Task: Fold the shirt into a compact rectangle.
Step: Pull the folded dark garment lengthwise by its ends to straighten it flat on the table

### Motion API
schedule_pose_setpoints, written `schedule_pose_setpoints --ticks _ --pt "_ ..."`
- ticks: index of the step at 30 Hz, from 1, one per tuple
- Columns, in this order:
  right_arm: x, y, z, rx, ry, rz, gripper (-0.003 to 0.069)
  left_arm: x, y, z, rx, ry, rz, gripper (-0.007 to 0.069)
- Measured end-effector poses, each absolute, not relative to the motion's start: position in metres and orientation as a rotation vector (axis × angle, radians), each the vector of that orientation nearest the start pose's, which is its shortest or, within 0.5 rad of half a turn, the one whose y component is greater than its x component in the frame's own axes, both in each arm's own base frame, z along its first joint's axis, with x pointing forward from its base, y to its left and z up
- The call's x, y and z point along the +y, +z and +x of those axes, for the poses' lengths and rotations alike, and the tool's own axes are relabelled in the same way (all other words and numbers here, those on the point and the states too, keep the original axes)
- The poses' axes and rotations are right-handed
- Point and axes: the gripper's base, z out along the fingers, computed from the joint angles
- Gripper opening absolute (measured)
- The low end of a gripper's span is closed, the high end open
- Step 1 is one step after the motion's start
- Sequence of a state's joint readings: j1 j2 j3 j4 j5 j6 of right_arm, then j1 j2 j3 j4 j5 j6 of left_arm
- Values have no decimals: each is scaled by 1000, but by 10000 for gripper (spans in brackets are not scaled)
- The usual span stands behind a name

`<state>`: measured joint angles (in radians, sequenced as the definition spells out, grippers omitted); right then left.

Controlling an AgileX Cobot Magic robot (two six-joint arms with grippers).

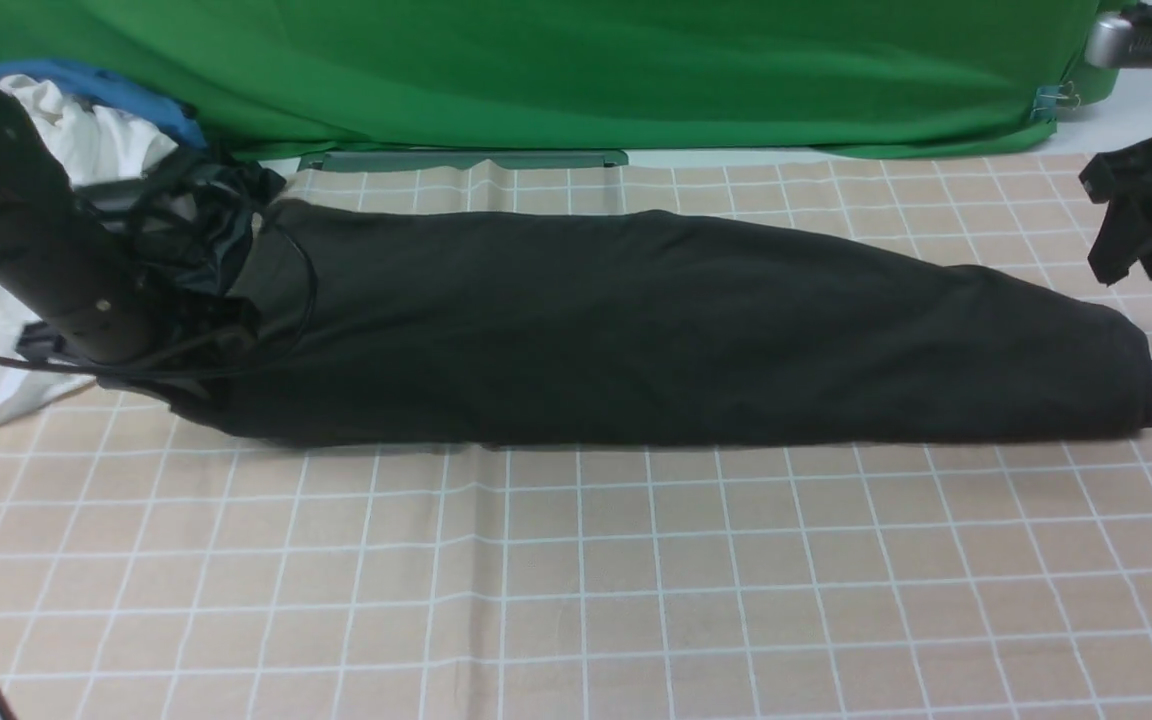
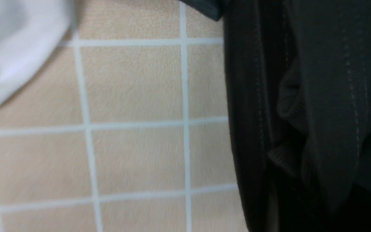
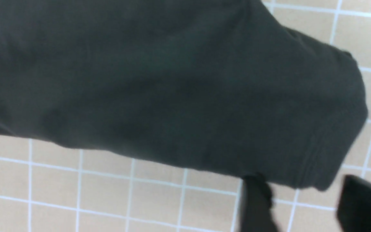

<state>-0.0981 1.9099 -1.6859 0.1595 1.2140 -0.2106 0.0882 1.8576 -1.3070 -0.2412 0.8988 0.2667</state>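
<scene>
The shirt (image 1: pixel 636 330) is lying as a long band across the tabletop (image 1: pixel 576 580), probably awaiting end-to-end folding, with the right fingers (image 3: pixel 256 206) hovering open and the left fingers hiding their state.

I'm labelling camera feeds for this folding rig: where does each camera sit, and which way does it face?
Front: between the arms, facing forward at the long black cotton shirt on the beige checked cloth; left arm and right hand show.
Left wrist: looks down at the shirt's stitched edge; no hand visible.
Right wrist: looks down at the shirt's end; open fingers show.
Shared: shirt and cloth, in all.
</scene>
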Motion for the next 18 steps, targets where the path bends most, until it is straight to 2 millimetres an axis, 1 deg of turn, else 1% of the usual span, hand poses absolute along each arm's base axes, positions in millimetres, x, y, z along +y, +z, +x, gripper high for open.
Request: schedule_pose_setpoints --ticks 1,2,3,4,5,6,10,11,12,15,16,17,18 --pt "-26 272 398 2912 175 -105 488 16 213 366 2896 -221 76 89" --pt "-26 270 396 2920 177 -104 526 17 218 363 2900 -210 73 89" --pt "-25 269 395 2924 178 -104 536 17 219 362 2904 -208 71 89" --pt "-25 263 392 2951 183 -103 589 18 227 358 2901 -184 76 89" --pt "-25 256 390 2971 186 -101 617 19 230 356 2899 -166 72 89" --pt "-25 252 390 2979 186 -99 631 19 231 356 2896 -159 72 89" --pt "-27 236 397 2984 166 -98 639 20 231 356 2896 -152 72 89" --pt "-28 224 402 2989 158 -92 639 20 230 357 2898 -149 73 89" --pt "-29 220 404 2993 159 -83 639 20 229 357 2899 -148 74 89" --pt "-30 196 412 3022 160 -63 637 20 225 359 2902 -145 72 89" --pt "-30 186 414 3039 164 -54 632 21 223 360 2907 -143 73 89" --pt "-30 181 415 3048 165 -48 624 21 222 360 2909 -143 72 89" --pt "-30 172 417 3063 168 -46 602 21 219 361 2912 -143 71 89"
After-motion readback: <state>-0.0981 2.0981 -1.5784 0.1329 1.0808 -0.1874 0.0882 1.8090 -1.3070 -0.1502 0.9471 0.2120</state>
